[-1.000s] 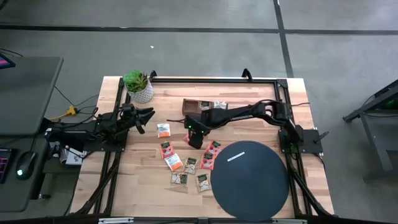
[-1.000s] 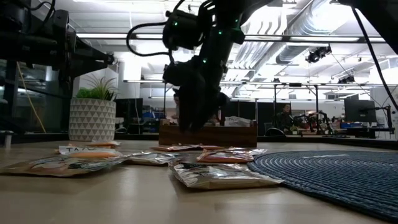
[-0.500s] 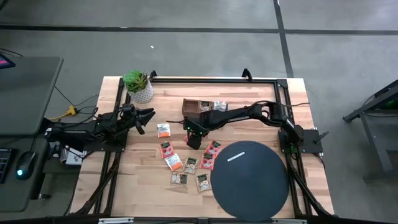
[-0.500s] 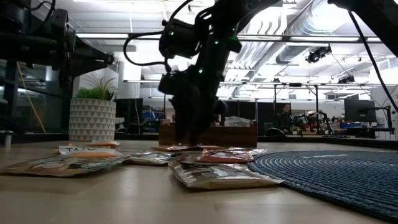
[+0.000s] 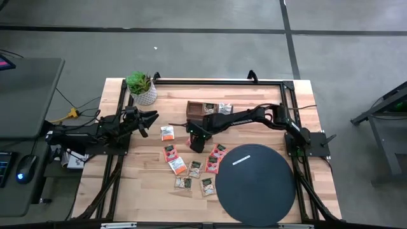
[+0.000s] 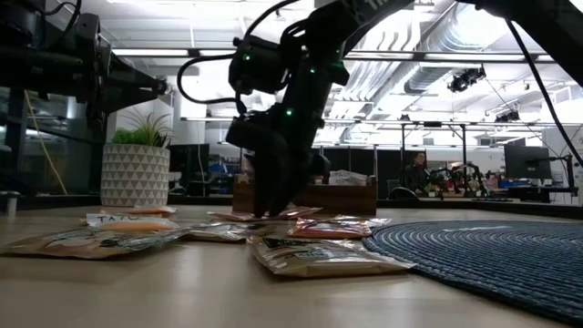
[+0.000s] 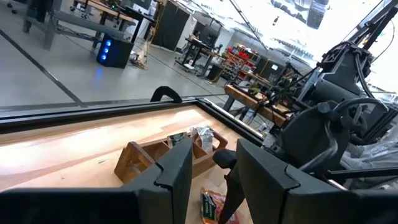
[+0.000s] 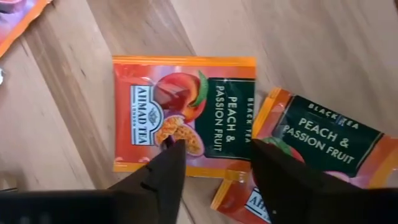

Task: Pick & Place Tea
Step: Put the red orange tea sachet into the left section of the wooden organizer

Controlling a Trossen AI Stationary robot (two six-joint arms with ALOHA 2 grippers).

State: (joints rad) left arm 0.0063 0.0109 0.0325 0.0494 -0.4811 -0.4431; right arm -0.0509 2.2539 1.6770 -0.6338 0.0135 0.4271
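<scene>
Right hand [image 5: 198,144] is low over the desk [image 5: 254,95], just in front of the wooden tray [image 5: 202,109], near the middle of the tea scatter. Through my right wrist camera the fingers [image 8: 163,180] stand apart at a medium gap and hold nothing. An orange peach and passion fruit sachet [image 8: 184,113] lies flat directly beyond them. A second sachet [image 8: 317,152] of the same kind lies tilted beside it, its edge under the first one's corner.

Remaining tea sachets [image 5: 191,168] lie loose on the wood between the tray and the black disc [image 5: 255,182].

Left hand [image 5: 150,119] waits off at the left edge near the potted plant [image 5: 141,88], fingers [image 7: 177,180] parted, empty.
</scene>
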